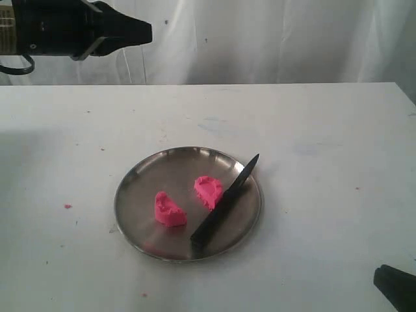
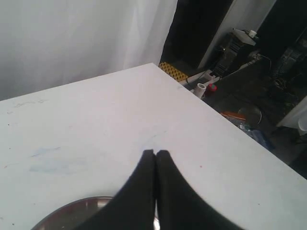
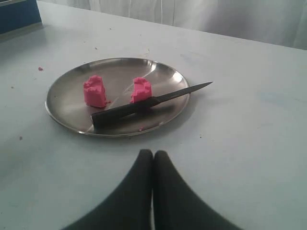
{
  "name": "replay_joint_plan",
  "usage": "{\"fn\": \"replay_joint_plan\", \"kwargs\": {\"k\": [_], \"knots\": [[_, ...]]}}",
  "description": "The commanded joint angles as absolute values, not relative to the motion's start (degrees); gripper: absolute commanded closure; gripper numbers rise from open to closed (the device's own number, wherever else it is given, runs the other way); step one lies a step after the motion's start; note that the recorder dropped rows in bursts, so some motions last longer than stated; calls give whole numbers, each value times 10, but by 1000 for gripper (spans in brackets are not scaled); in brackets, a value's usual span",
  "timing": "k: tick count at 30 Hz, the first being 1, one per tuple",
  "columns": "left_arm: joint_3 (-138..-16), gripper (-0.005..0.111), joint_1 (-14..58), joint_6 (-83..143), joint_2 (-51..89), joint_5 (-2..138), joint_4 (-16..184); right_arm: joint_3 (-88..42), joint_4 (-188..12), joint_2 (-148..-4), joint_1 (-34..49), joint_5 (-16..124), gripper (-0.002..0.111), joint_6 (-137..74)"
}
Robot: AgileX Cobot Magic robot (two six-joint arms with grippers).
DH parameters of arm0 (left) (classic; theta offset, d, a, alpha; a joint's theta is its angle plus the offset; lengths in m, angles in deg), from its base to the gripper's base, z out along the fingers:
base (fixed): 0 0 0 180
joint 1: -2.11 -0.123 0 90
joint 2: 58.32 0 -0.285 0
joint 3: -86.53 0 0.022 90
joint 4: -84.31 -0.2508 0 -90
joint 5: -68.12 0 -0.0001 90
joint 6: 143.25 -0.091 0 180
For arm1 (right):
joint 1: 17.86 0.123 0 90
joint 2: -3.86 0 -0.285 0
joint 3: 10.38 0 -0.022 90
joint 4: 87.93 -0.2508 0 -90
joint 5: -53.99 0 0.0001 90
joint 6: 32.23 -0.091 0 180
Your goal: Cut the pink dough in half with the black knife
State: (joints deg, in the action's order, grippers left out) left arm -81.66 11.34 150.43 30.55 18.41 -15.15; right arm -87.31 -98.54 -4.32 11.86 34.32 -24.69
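A: The pink dough, exterior view: two pieces on the steel plate (image 1: 130, 188), one (image 1: 169, 209) toward the left, the other (image 1: 208, 192) nearer the middle, a clear gap between them; I judge the cut done.

B: The black knife (image 1: 224, 207)?

A: Lying on the plate, handle end inside the near rim, blade passing just beside the right piece, tip jutting over the far right rim; laid flat, gripped by nothing; reads as set down after the cut. Left arm (image 1: 71, 26) raised at the upper left, well clear; a bit of the right arm (image 1: 396, 286) at the lower right corner. One pink crumb (image 1: 67, 206) on the white counter (image 1: 325, 130), left of the plate.

B: Left wrist view?

A: Left gripper (image 2: 155, 153) with jaws clenched together, nothing between them; it hangs over bare counter, only the plate's rim (image 2: 76, 206) peeking in beneath; dough not seen here.

B: Right wrist view?

A: Right gripper (image 3: 153, 153) likewise pressed closed and empty, facing the plate (image 3: 62, 91) from near by; both dough pieces (image 3: 95, 91) (image 3: 140, 89) stand apart, knife (image 3: 144, 103) across the front of one; both arms look parked away, so the plate is left undisturbed.
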Motion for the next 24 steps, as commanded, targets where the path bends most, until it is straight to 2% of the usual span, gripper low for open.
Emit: {"fn": "replay_joint_plan", "kwargs": {"k": [1, 13, 20, 24], "knots": [[-816, 107, 114, 1507, 301, 188, -156, -876, -984, -39, 116, 348, 108, -250], [-816, 107, 115, 1507, 322, 207, -149, -876, -984, -39, 116, 348, 108, -245], [-789, 107, 181, 1507, 258, 434, 212, -876, -984, -39, 116, 348, 108, -245], [-756, 107, 226, 1507, 191, 485, 282, -876, -984, -39, 116, 348, 108, -245]]}}
